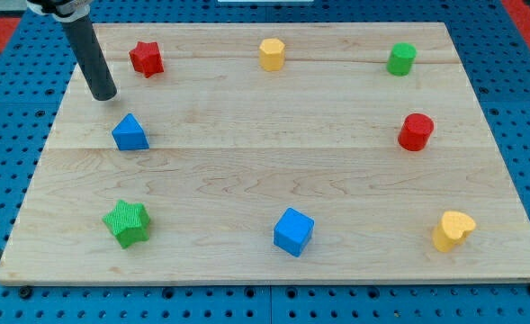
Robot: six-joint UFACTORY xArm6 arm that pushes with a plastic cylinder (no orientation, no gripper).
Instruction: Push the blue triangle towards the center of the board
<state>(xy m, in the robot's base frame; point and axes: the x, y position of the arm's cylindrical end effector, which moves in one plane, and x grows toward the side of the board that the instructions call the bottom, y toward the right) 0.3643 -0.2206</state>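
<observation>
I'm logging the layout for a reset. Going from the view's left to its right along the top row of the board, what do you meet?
My tip → red star → yellow hexagon block → green cylinder. The tip sits above and slightly left of the blue triangle, not touching it.

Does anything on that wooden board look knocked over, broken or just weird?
Nothing stands out. All eight blocks sit flat on the board, spread around its edges. My tip rests just above and left of the blue triangle, apart from it.
</observation>
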